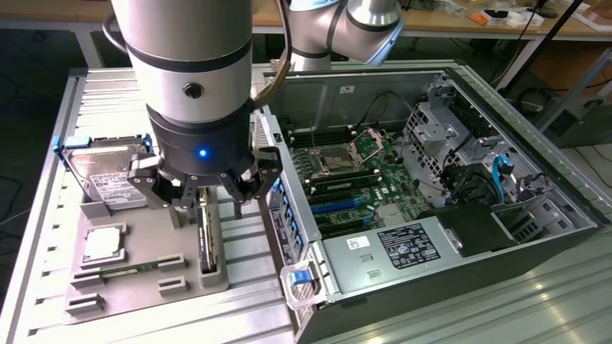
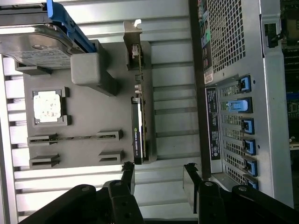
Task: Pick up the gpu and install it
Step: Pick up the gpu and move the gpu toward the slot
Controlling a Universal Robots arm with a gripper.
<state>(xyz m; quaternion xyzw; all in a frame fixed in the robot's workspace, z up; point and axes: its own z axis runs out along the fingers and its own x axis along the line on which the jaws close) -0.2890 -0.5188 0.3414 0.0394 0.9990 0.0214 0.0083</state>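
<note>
The gpu (image 1: pixel 206 242) stands on edge in a slot of the grey holder tray (image 1: pixel 143 283), its black fan side showing. In the wrist view the gpu (image 2: pixel 138 126) is a thin dark card with its silver end bracket (image 2: pixel 133 35) at the far end. My gripper (image 1: pixel 206 208) hovers just above the card. Its fingers are open with nothing between them. In the wrist view the gripper (image 2: pixel 159 179) has its two black fingertips (image 2: pixel 128 176) spread, and the card's near end lines up close to one of them.
On the same tray sit a silver hard drive (image 1: pixel 105 175) in a blue frame, a CPU (image 1: pixel 103 244) and a slim memory stick (image 1: pixel 125 271). The open PC case (image 1: pixel 535 236) lies at the exterior view's right, motherboard (image 1: pixel 359 179) exposed. Its perforated rear wall (image 2: pixel 229 42) is close beside the tray.
</note>
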